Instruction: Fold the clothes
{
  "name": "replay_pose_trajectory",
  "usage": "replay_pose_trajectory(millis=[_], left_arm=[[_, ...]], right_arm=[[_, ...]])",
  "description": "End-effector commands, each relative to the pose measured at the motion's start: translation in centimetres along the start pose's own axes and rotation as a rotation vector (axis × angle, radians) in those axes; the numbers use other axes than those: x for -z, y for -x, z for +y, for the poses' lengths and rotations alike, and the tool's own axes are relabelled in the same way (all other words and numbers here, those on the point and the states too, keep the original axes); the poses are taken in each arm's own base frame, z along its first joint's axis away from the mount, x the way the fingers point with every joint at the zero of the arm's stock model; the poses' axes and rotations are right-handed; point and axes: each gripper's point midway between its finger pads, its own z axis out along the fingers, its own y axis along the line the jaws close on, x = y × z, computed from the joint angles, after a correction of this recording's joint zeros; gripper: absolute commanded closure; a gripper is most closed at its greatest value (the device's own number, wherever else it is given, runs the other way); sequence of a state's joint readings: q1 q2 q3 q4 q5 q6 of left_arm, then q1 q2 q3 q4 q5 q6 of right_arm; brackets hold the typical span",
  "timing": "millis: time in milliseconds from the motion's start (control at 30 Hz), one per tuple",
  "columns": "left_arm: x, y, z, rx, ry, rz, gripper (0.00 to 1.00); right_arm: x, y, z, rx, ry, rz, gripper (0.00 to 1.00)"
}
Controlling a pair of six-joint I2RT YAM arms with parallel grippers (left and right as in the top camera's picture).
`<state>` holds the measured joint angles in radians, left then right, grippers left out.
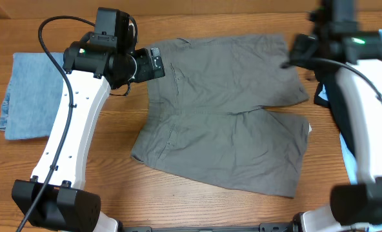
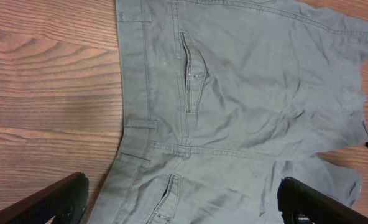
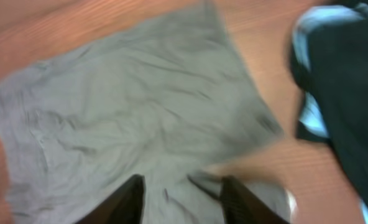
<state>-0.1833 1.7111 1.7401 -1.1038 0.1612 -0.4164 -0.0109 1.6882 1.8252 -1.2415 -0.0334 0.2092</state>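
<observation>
- Nearest the arm bases, the near leg of the grey shorts (image 1: 230,109) lies flat on the table (image 1: 197,209), hem toward the right; the whole garment is spread open in the middle, with no fold in it yet
- The left gripper (image 2: 183,182) hovers over the waistband end, jaws spread wide and holding nothing
- Farther back, the right gripper (image 3: 183,182) is above the far leg, jaws partly parted with nothing seen pinched between them; that view is blurred
- Progress, as I judge it: the denim-blue garment (image 1: 26,93) at the left looks folded, so 1 piece seems done; the shorts, the black garment (image 3: 349,74) and the light blue garment (image 3: 311,121) at the right are left
- Only the left wrist view shows the stitched pocket (image 2: 193,74) and belt loop (image 2: 140,123); only the overhead shows the shorts' full outline and the denim piece; the right wrist view shows the black heap that the arm largely hides from above
</observation>
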Motion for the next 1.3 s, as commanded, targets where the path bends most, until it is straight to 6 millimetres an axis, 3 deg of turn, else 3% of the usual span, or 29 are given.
replay_pose_trajectory(millis=[0,100,200,267,400,500,633,767,800,867,1000,1133,1267], left_arm=[[-0.1,-0.1,-0.2,0.002,-0.008,0.005,0.00],[-0.1,-0.1,-0.2,0.002,-0.008,0.006,0.00],[-0.1,-0.1,-0.2,0.001,-0.008,0.005,0.00],[-0.1,-0.1,-0.2,0.002,-0.008,0.005,0.00],[-0.1,-0.1,-0.2,0.002,-0.008,0.006,0.00],[-0.1,-0.1,-0.2,0.002,-0.008,0.006,0.00],[-0.1,-0.1,-0.2,0.002,-0.008,0.005,0.00],[-0.2,-0.1,-0.2,0.002,-0.007,0.007,0.00],[-0.2,-0.1,-0.2,0.002,-0.007,0.007,0.00],[-0.2,-0.1,-0.2,0.002,-0.007,0.007,0.00],[-0.2,0.0,-0.1,0.003,-0.006,0.006,0.00],[-0.1,2.1,-0.6,-0.010,-0.018,-0.084,0.00],[-0.6,-2.0,1.6,-0.016,0.071,0.085,0.00]], right_arm=[[3.6,-1.9,-4.2,-0.121,-0.070,0.038,0.47],[4.2,-5.1,-7.1,-0.309,-0.141,0.159,0.45],[3.3,-8.1,-9.0,-0.405,-0.193,0.273,0.44],[2.0,-9.6,-9.5,-0.428,-0.212,0.324,0.43],[-2.5,-15.5,-10.2,-0.506,-0.242,0.491,0.41],[-5.4,-18.5,-10.1,-0.524,-0.213,0.551,0.41],[-7.4,-21.6,-10.5,-0.532,-0.214,0.598,0.40],[-8.9,-23.1,-10.7,-0.536,-0.205,0.602,0.39],[-9.1,-23.4,-10.6,-0.539,-0.197,0.606,0.33],[-8.8,-23.9,-10.6,-0.540,-0.204,0.626,0.06],[-8.5,-24.3,-10.6,-0.538,-0.209,0.648,0.06],[-8.5,-24.4,-10.8,-0.531,-0.224,0.647,0.06],[-8.7,-25.8,-10.7,-0.583,-0.233,0.677,0.06]])
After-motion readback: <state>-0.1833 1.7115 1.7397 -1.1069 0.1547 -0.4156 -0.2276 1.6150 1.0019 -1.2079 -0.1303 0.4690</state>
